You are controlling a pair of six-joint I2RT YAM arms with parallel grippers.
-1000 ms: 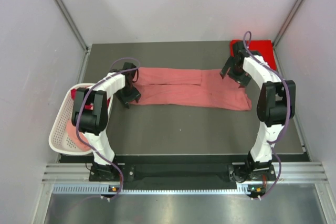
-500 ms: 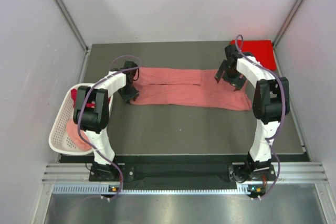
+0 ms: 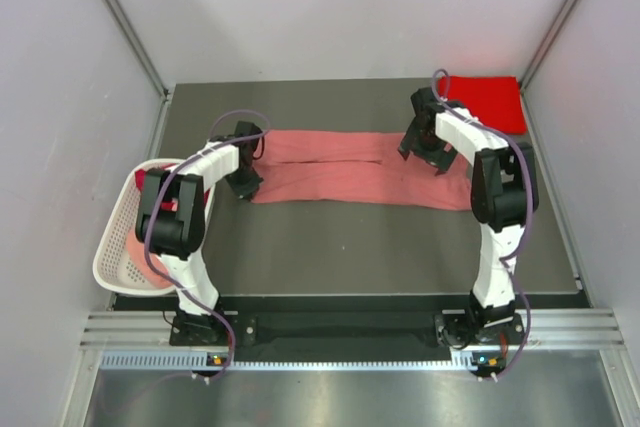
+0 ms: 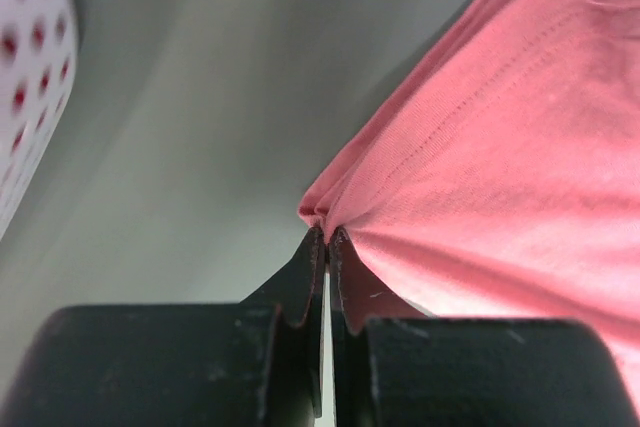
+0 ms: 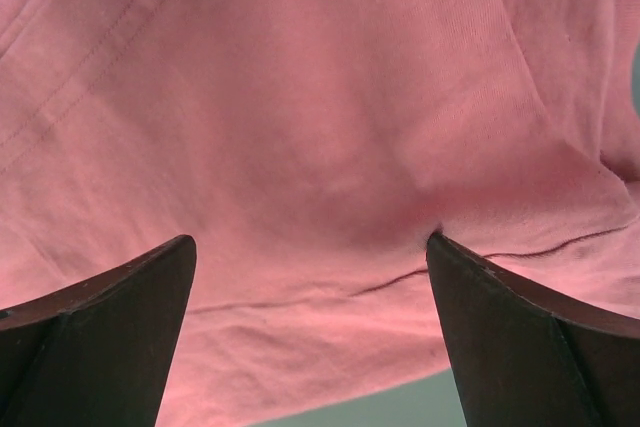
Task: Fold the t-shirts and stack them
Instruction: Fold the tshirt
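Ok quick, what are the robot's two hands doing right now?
Left hand: closed, pinching the edge of the pink t-shirt.
Right hand: open above the same t-shirt, holding nothing.

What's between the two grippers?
The salmon pink t-shirt, laid out as a long strip, spans from left gripper to right gripper; shows in the top view.

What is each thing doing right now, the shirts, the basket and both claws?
pink t-shirt: laid flat, folded into a long strip.
red t-shirt: folded, at the far right corner.
basket: on the left, crumpled cloth inside.
left gripper: shut on the pink t-shirt's corner.
right gripper: open over its right end.
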